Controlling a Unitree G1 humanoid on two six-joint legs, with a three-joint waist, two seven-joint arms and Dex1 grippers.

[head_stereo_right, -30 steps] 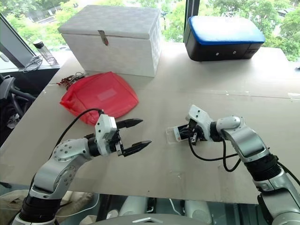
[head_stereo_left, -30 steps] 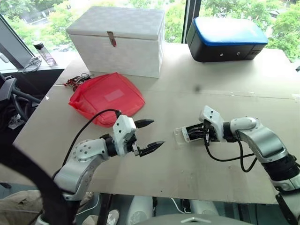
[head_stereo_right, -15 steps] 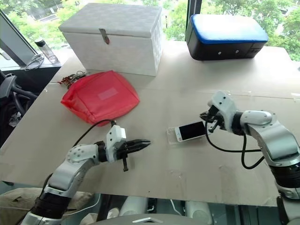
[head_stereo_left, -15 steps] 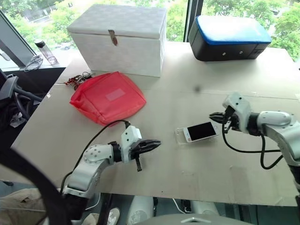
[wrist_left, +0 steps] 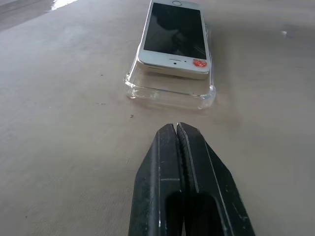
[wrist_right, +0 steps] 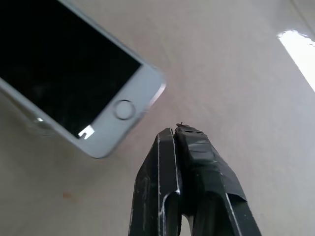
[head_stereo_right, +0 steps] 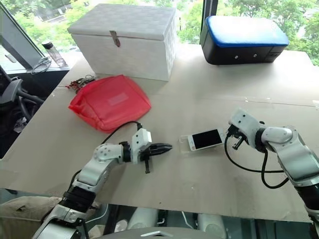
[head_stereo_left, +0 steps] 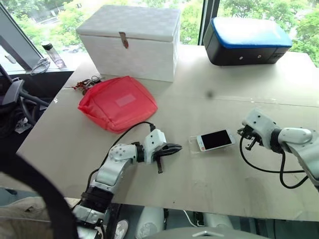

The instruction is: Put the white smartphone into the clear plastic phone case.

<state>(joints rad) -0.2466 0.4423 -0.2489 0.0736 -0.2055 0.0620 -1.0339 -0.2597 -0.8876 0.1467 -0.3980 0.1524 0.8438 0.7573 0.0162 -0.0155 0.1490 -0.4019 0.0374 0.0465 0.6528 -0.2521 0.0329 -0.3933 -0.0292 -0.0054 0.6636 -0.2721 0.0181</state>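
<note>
The white smartphone [head_stereo_left: 215,140] lies screen up on the table, resting in the clear plastic phone case [wrist_left: 167,93], whose rim juts out past the phone's left end. In the left wrist view that end of the phone [wrist_left: 172,39] sits a little above the case rim. My left gripper [head_stereo_left: 172,148] is shut and empty, low over the table just left of the case and pointing at it. My right gripper [head_stereo_left: 244,132] is shut and empty, a short way right of the phone's home-button end [wrist_right: 123,109].
A red pouch [head_stereo_left: 118,102] lies at the back left, with a white latched box [head_stereo_left: 129,42] behind it. A black case with a blue top [head_stereo_left: 246,42] stands at the back right. A bottle [head_stereo_left: 52,55] stands off the table's left side.
My left gripper has shut, sunk towards the table and moved right towards the case. My right gripper has drawn away to the right, leaving the phone lying in the case.
</note>
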